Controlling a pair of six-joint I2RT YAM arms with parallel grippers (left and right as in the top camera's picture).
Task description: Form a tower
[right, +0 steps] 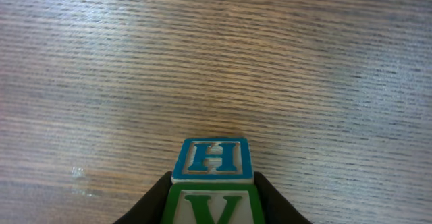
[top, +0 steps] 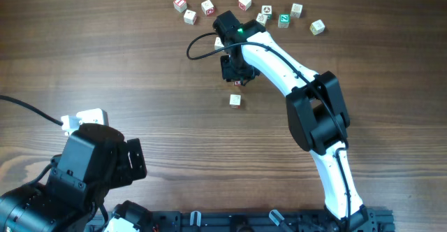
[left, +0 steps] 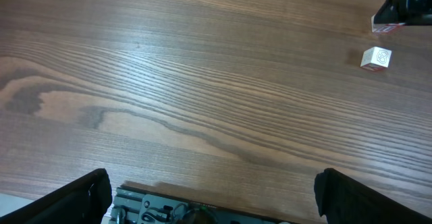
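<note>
You're pinching V cube (right: 212, 209) w/ R end effector (right: 212, 181), on H cube (right: 214, 155): tower (right: 212, 164) looks approx two high. L end effector (left: 212, 180) spreading wide. Loose cubes (top: 244, 2) waiting at 12 o'clock.

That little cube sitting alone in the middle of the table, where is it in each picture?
Overhead: the lone cube sits mid-table, just below the right fingers.
Left wrist: upper right, near the edge.
Right wrist: not in it; the fingers grip a green V cube.
Shared landmark: the right fingers, dark, just above the cube in both wider views.
</note>
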